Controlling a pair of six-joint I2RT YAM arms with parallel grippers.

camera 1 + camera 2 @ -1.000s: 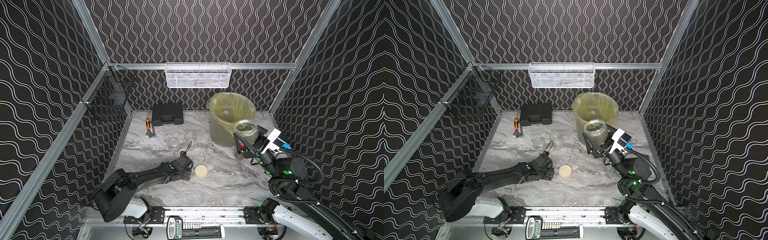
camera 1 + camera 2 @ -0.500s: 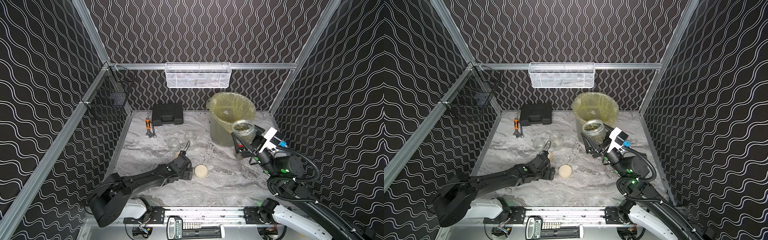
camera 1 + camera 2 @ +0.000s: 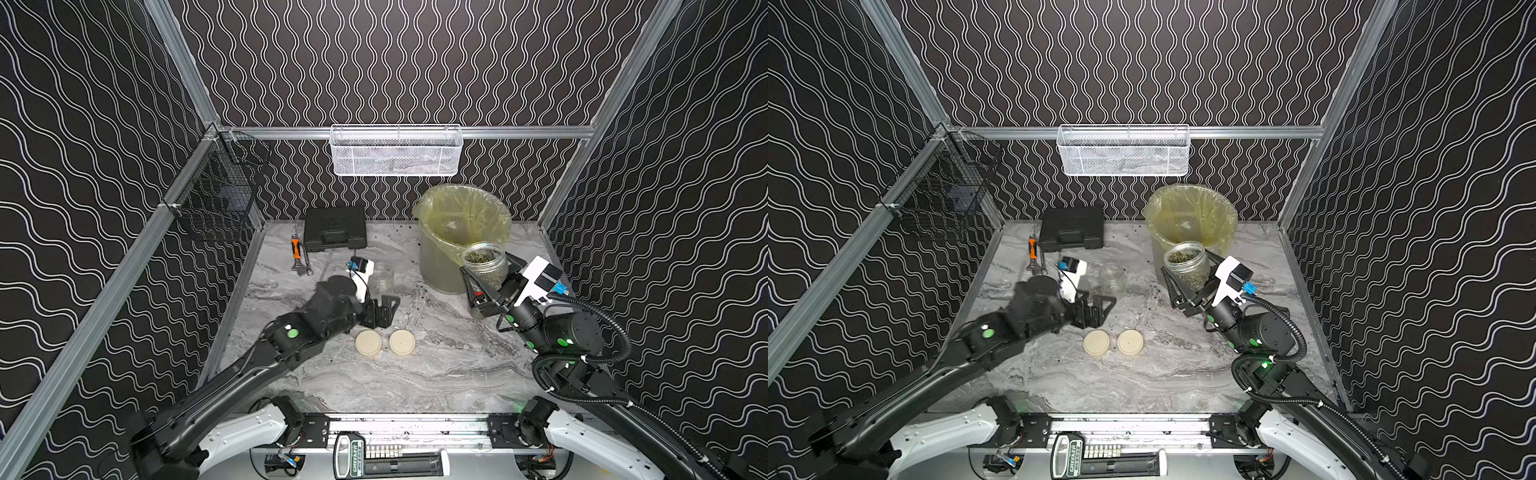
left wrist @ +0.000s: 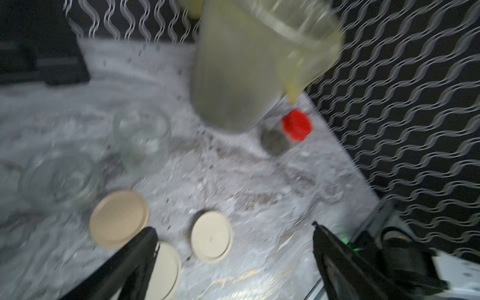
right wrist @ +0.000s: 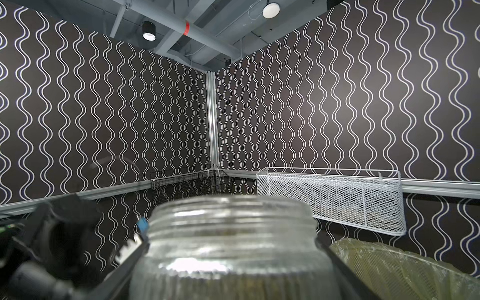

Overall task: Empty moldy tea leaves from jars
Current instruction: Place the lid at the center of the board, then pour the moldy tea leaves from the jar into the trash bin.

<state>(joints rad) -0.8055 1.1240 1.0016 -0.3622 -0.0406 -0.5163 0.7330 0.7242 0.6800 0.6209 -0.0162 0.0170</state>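
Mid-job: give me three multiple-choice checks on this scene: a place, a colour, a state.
1. The jar of tea leaves is: A) in the right claw B) in the white basket C) on the black case
2. The lid on the slim jar is: A) cream B) red C) blue
3. The left claw is: A) shut on a wrench B) open, empty C) out of view
A: the claw clamps the glass. B: red shows in the left wrist view. B: spread wide, nothing between.
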